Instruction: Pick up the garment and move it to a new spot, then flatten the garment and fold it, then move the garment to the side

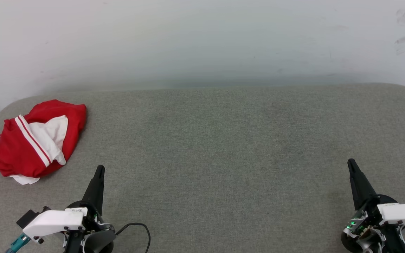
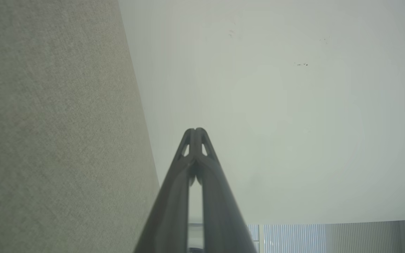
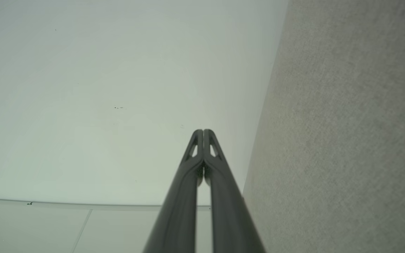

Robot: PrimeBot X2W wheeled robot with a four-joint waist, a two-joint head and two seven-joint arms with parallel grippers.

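Left pincer [image 1: 99, 170], near the garment [image 1: 16, 154], and right pincer [image 1: 351, 163] are closed, empty; best open wide and grip a thick fold.

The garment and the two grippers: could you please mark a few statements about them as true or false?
1. The garment lies bunched at the left end of the grey padded surface. True.
2. The left gripper is shut on the garment. False: its fingers are closed, but it is apart from the cloth and holds nothing.
3. The right gripper has its fingers closed together. True.
4. The garment is spread flat and neatly folded. False: it is a crumpled heap, with a white sleeve and striped trim showing.
5. The garment lies nearer the right gripper than the left. False: it is close to the left gripper and far across the surface from the right one.
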